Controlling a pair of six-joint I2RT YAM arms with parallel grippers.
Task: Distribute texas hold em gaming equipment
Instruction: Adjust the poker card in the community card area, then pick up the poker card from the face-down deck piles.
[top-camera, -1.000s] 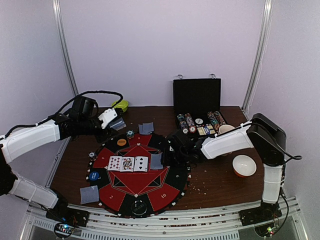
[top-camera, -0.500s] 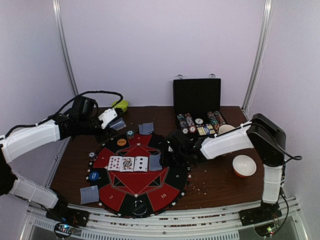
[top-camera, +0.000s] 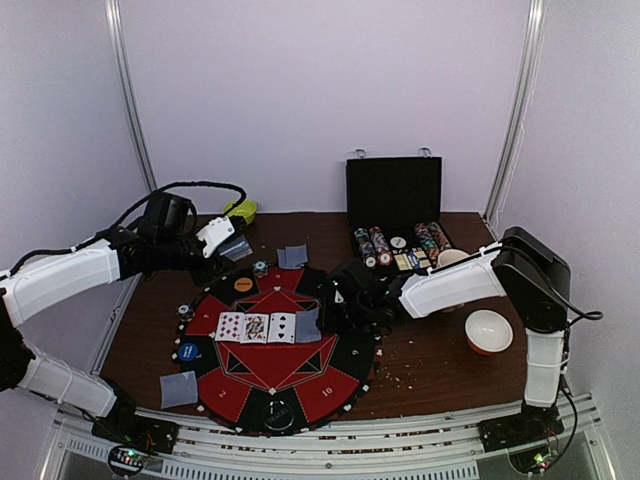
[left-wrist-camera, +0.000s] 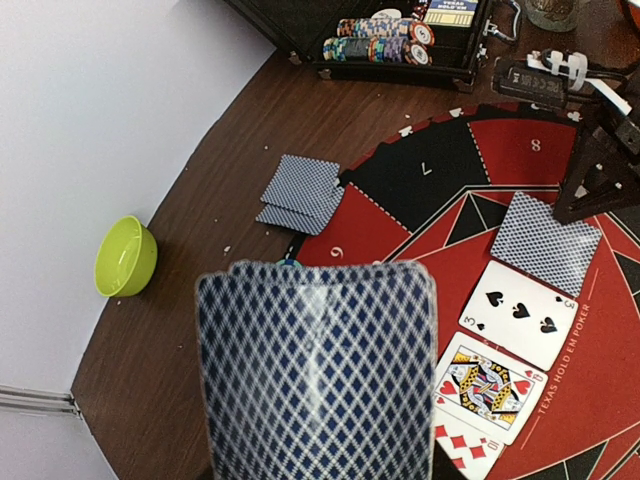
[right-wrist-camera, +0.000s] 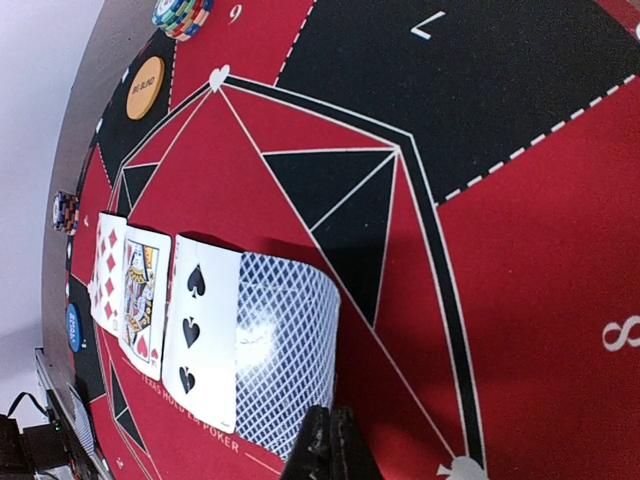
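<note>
Right gripper (right-wrist-camera: 330, 447), fingers pinched narrow on the near corner of a face-down card (right-wrist-camera: 285, 345) on the mat. The card lies straight ahead of the fingertips, its long axis pointing away from them, parallel to the three of spades (right-wrist-camera: 200, 330) right beside it. The left gripper (top-camera: 222, 237), well apart, holds blue-backed cards (left-wrist-camera: 318, 370).
</note>
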